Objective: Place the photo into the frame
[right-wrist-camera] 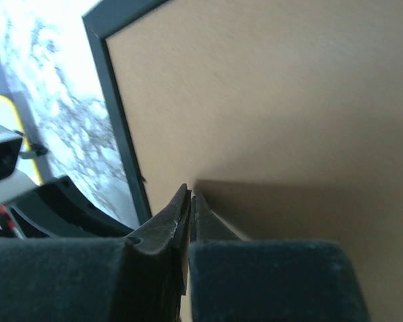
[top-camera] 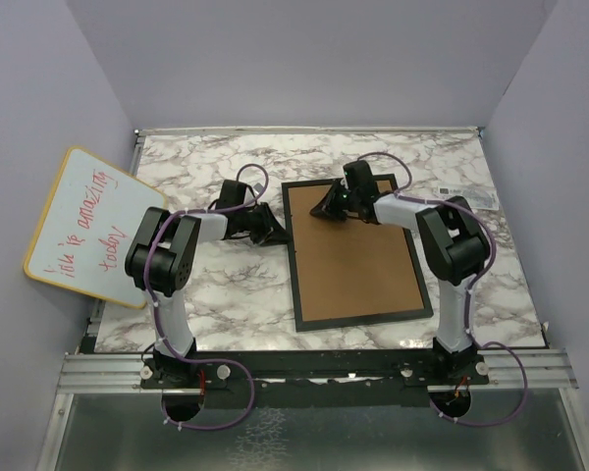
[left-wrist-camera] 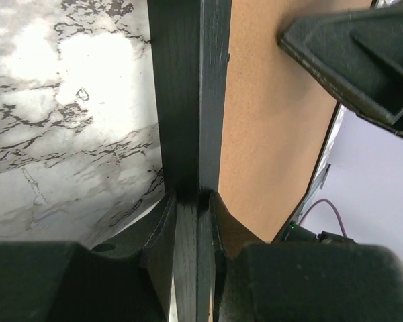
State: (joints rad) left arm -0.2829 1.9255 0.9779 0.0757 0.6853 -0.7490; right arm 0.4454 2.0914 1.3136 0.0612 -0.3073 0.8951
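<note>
The black frame [top-camera: 293,265] lies flat on the marble table with the brown backing board [top-camera: 353,255] facing up inside it. My left gripper [top-camera: 275,235] is shut on the frame's left rail [left-wrist-camera: 188,100]; the left wrist view shows the rail pinched between both fingers [left-wrist-camera: 191,201]. My right gripper [top-camera: 324,211] is shut with nothing between its tips, which move just above the backing board [right-wrist-camera: 275,100] near the frame's far left corner [right-wrist-camera: 117,114]. The photo is hidden from every view.
A yellow-rimmed whiteboard [top-camera: 93,226] with red writing leans at the table's left edge. A small white label [top-camera: 466,193] lies at the far right. Purple walls close in the table on three sides.
</note>
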